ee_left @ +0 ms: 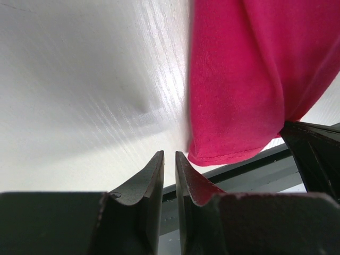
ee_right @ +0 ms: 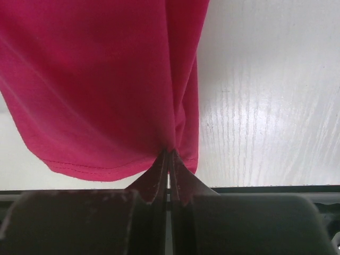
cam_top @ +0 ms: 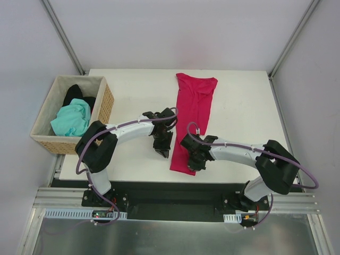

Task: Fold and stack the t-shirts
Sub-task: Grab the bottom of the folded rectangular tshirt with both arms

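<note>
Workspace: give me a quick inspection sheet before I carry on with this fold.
Surface: white table, wood-grain finish.
Job's things: crimson t-shirt lying in a long strip on the table; mint-green t-shirt and black t-shirt in the wicker basket, left.
Clutter: nothing seen.
Grippers: right gripper shut on the crimson hem; left gripper narrowly open, empty, beside it.
Cables: purple cables looped along both arms.
Surroundings: grey walls, metal frame posts.

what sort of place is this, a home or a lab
Probably a robot lab cell: two arms mounted on a metal frame at a white table, plain grey walls with metal rails, and a wicker basket of shirts.
</note>
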